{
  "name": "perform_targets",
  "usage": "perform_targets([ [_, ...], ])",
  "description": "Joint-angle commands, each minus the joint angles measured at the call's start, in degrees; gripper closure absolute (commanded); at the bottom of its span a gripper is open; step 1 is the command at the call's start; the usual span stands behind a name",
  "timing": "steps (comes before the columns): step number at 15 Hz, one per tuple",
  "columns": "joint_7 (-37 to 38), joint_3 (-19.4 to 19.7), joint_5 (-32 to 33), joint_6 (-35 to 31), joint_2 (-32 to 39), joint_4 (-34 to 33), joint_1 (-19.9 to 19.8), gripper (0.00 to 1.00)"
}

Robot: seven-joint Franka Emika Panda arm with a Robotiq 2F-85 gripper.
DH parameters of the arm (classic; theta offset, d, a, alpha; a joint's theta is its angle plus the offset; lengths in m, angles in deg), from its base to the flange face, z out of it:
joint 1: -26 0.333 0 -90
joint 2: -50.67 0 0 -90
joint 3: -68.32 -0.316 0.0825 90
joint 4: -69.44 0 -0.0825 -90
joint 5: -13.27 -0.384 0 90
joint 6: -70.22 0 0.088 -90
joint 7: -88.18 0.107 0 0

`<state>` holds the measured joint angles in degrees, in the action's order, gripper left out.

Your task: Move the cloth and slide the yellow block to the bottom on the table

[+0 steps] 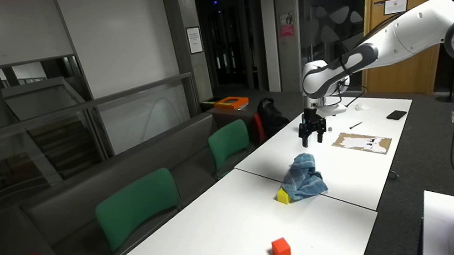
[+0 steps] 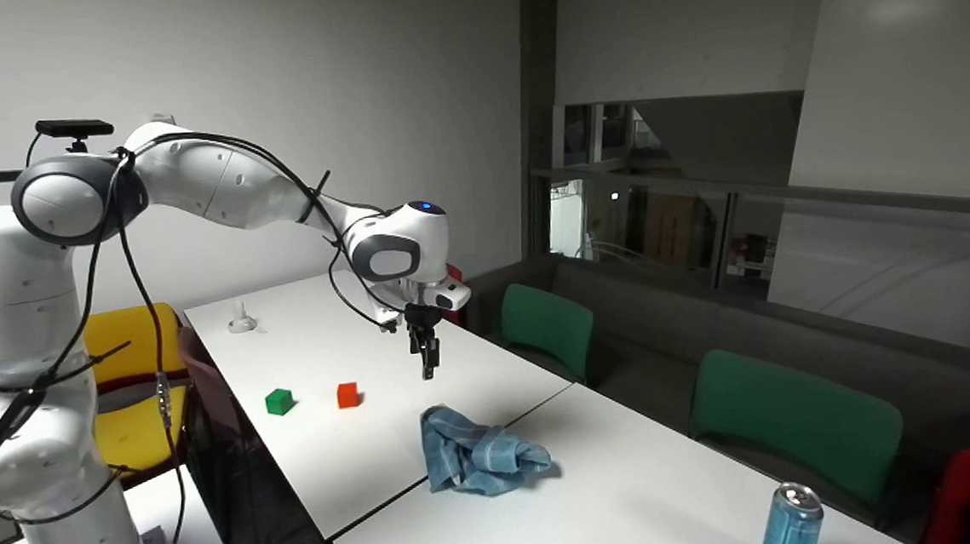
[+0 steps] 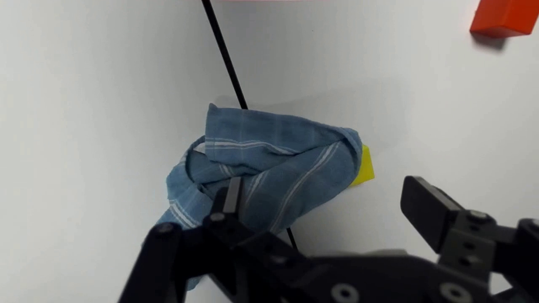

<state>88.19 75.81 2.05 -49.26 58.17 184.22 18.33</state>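
The blue cloth with white stripes lies crumpled across the seam of the white table (image 1: 208, 236). The cloth shows in both exterior views (image 1: 302, 177) (image 2: 481, 453) and in the wrist view (image 3: 286, 160). The yellow block sticks out from one end of the cloth in an exterior view (image 1: 283, 196) and in the wrist view (image 3: 365, 168); the rest of it is hidden under the cloth. My gripper is open and empty, above the table and apart from the cloth. It shows in both exterior views (image 1: 312, 141) (image 2: 429, 370) and in the wrist view (image 3: 324, 185).
A red block (image 1: 281, 250) and a green block (image 2: 279, 402) stand on the table. A blue can (image 2: 791, 525) stands near an edge. A cardboard piece (image 1: 362, 143), a pen (image 1: 356, 125) and a black phone (image 1: 396, 115) lie farther along. Green chairs (image 1: 139, 207) line one side.
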Motion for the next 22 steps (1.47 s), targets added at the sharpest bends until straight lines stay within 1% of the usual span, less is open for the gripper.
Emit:
perform_targets([
  [1,-5.12,0.25,-5.26,3.36,6.98,-7.53,-2.56,0.0],
  [3,-4.82,0.54,-3.14,4.09,10.27,-10.38,-3.3,0.0],
  [5,-4.35,1.02,1.16,5.85,13.21,-13.21,-3.43,0.0],
  [9,-6.73,1.69,11.3,13.81,19.21,-20.17,-3.52,0.0],
  [10,-8.22,1.43,12.13,15.51,20.38,-21.71,-3.93,0.0],
  [11,-9.51,0.74,10.64,16.51,20.77,-22.68,-4.67,0.0],
  [12,-6.17,0.97,10.56,12.58,18.66,-18.2,-3.68,0.0],
  [15,-7.58,0.83,10.62,14.07,20.55,-20.85,-4.07,0.0],
  [18,-8.4,0.73,12.46,13.1,19.67,-19.74,-3.35,0.0],
  [22,-8.88,0.77,15.92,14.96,24.46,-24.79,-3.45,0.0],
])
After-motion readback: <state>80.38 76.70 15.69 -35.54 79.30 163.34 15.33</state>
